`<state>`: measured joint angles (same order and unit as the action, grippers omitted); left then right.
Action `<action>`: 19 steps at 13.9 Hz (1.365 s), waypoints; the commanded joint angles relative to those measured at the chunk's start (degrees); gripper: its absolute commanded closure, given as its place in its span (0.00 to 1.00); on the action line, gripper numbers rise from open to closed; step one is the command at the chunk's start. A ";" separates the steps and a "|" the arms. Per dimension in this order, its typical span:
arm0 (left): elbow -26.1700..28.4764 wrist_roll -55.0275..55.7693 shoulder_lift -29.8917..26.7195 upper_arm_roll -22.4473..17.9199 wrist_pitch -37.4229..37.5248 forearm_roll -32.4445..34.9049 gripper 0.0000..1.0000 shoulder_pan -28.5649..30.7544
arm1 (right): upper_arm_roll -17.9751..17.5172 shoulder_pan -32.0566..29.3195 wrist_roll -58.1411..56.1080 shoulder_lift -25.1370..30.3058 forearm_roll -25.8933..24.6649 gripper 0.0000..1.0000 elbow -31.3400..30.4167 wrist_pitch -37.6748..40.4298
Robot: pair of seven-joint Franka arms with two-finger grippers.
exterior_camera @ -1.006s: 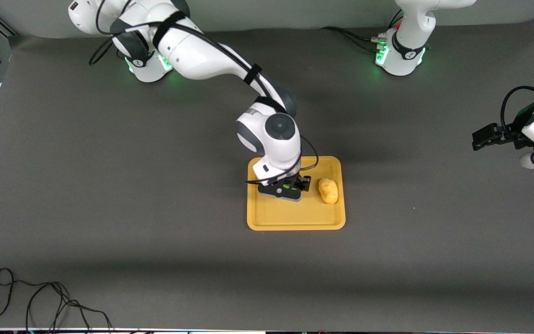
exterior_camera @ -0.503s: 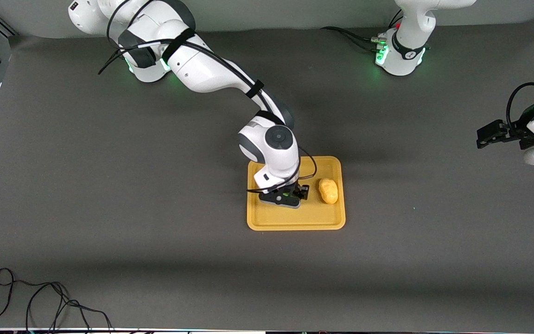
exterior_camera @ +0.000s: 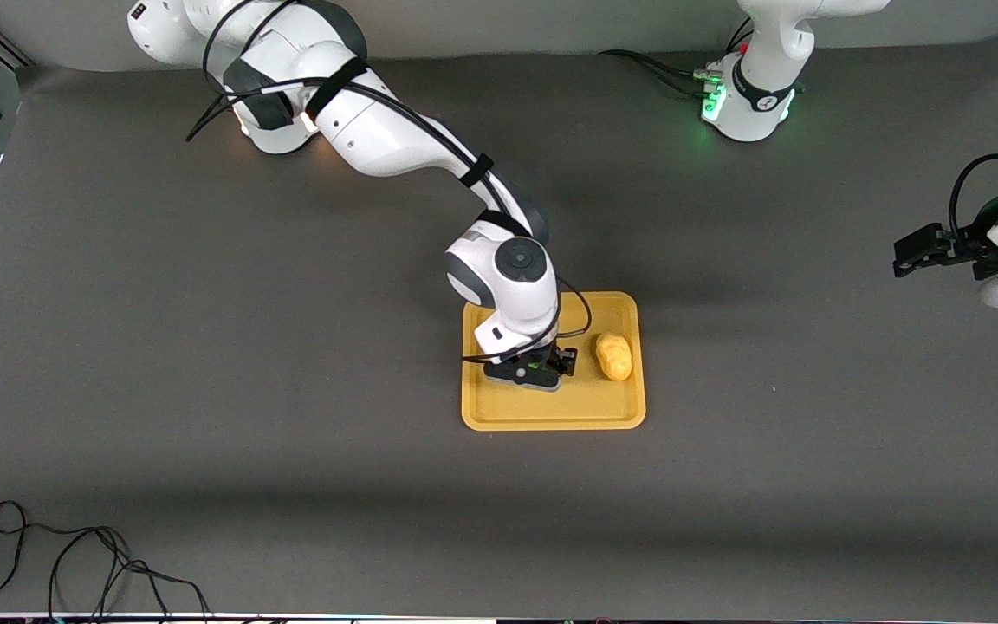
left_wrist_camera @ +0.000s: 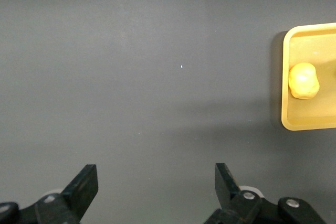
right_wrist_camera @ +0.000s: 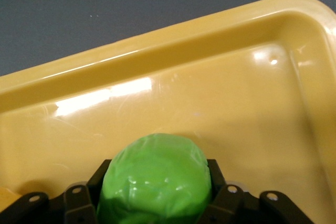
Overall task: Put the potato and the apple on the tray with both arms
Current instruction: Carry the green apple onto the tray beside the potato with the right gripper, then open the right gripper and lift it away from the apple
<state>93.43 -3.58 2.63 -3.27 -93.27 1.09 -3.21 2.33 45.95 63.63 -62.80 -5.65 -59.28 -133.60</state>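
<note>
Bright-green and bumpy, the apple looks light, rigid and prone to rolling, best pinched across its middle; the right gripper is clamped on it low over the tray, beside the potato. The left gripper waits wide apart, empty, above the worktop.
</note>
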 commanded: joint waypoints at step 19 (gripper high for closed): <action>0.52 -1.07 0.10 0.11 -3.50 0.31 0.00 0.05 | 5.38 -15.70 -40.21 42.46 2.49 0.00 -16.35 44.57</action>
<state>93.70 -3.68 3.27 -3.18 -95.81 1.14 -3.20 5.73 31.35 30.74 -30.11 -3.87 -62.69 -87.57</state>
